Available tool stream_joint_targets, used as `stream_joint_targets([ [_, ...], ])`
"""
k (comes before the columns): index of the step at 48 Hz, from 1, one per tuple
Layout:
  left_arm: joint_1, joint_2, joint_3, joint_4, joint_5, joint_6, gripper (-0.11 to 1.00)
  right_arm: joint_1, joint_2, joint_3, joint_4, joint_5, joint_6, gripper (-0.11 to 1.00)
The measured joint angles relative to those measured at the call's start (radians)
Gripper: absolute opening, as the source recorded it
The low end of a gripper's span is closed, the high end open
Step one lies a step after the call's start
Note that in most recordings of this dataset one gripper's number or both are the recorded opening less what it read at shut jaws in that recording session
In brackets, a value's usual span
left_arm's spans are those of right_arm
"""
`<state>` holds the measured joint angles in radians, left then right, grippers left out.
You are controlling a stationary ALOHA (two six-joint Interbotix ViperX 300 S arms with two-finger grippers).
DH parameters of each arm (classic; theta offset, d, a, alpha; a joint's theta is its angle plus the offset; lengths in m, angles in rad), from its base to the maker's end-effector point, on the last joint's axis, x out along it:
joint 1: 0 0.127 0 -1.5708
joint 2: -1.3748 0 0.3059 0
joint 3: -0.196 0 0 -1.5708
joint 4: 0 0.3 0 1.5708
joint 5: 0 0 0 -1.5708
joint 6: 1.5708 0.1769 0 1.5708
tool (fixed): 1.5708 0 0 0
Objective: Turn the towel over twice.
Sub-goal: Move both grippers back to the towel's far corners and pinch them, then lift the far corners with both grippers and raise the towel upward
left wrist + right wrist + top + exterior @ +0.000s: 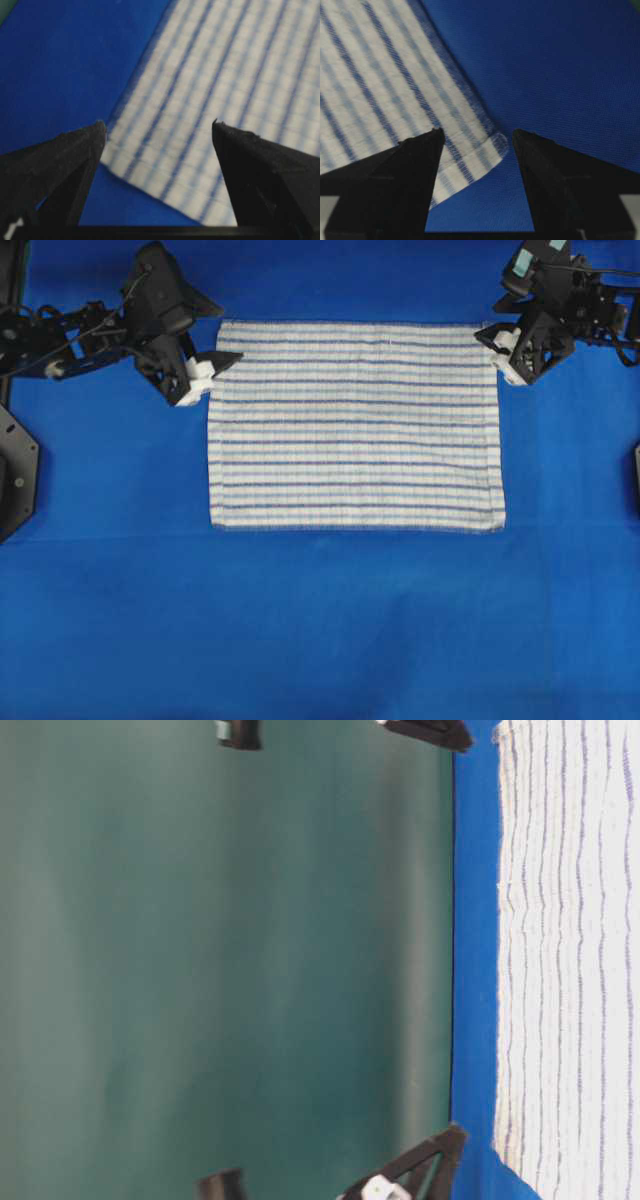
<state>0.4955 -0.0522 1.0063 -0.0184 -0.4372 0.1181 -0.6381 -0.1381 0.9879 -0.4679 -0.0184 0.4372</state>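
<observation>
The towel (355,425) lies flat and spread out on my blue table cover (320,630). My left pincer (205,375) gapes wide over its far left corner, holding nothing. My right pincer (505,355) gapes as wide and empty at the far right corner.

Item count:

- Towel (355,425): one, white with blue stripes, spread flat in a single layer.
- Table covering (320,630): one, plain blue, over the tabletop.
- Robot arms: two, one at each far corner of the towel.
- Grippers: two, the left gripper (208,375) and the right gripper (503,352).
- Fingers per gripper: two, black and pointed, set wide apart on both units.
</observation>
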Motion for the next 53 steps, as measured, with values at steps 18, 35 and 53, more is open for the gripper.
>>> stream_joint_targets([
  [18,0.066,0.160,-0.041,0.000,-0.023,0.002,0.77,-0.061,0.124,-0.002,-0.009,-0.078,0.002,0.61],
  [35,0.066,0.199,-0.064,0.000,0.044,0.043,0.06,-0.063,0.130,-0.003,-0.028,-0.083,-0.003,0.07],
  [53,0.067,0.147,-0.069,0.000,0.091,0.051,0.03,-0.063,0.106,-0.003,-0.026,-0.072,0.003,0.07],
])
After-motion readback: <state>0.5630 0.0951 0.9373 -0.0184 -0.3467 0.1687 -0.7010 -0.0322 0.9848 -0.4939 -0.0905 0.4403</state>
